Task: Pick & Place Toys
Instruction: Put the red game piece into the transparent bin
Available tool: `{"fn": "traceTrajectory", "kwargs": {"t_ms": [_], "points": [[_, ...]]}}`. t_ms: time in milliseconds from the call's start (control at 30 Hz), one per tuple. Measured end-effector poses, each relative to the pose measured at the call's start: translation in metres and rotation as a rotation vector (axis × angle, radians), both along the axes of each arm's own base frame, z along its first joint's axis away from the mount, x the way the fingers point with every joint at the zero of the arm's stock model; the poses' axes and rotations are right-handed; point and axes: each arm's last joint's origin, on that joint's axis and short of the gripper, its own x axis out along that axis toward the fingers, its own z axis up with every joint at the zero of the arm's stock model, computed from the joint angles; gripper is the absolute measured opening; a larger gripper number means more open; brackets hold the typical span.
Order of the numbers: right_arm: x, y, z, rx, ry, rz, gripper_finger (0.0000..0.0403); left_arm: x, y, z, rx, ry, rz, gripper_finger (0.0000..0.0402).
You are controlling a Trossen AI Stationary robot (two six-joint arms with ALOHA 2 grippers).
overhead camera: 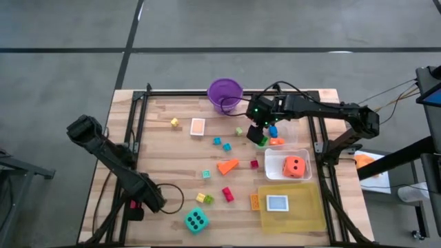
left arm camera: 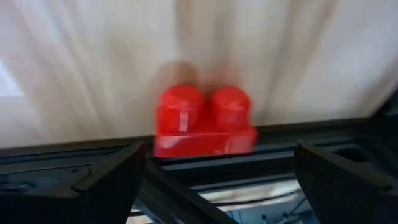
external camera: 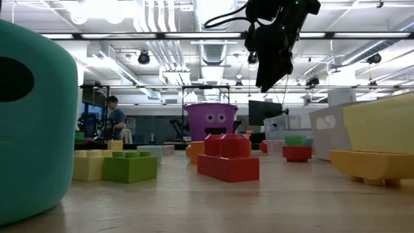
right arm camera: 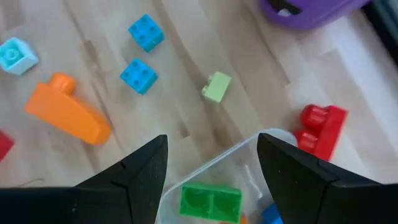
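The right gripper (overhead camera: 260,132) hangs above the surface just right of centre, jaws apart and holding nothing, over a clear tub (right arm camera: 249,158) with a green block (right arm camera: 210,202) inside; the left gripper (overhead camera: 155,201) sits at seven o'clock, jaws wide, empty, a red block (left arm camera: 204,121) just ahead; other toys lie scattered: an orange wedge (overhead camera: 227,166), a teal die (overhead camera: 196,220), an orange die (overhead camera: 295,166) in a tub at four o'clock.

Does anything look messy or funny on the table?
Yes. Small blocks lie scattered over the wooden table instead of in a container, and the orange wedge lies on its side. A teal die sits near the front edge. Only the orange die and a few blocks are in clear tubs.
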Motion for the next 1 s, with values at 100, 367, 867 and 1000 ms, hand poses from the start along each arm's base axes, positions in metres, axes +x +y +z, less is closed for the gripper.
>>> {"fn": "traceTrajectory", "kwargs": {"t_ms": [100,367,867,1000], "points": [[0.001,0.002,0.000,-0.015,0.003,-0.010,0.0244,-0.004,0.004,-0.006,0.039,0.008,0.012,0.0393],[0.002,0.008,0.000,-0.009,0.001,-0.001,0.0244,-0.006,0.006,-0.009,-0.007,-0.012,-0.112,0.0393],[0.003,0.010,0.000,-0.015,0.005,0.008,0.0244,-0.013,0.006,-0.021,-0.016,-0.017,-0.110,0.0393],[0.003,0.010,0.000,-0.015,0.005,0.009,0.0244,-0.013,0.003,-0.021,-0.030,-0.037,-0.120,0.0393]]}}
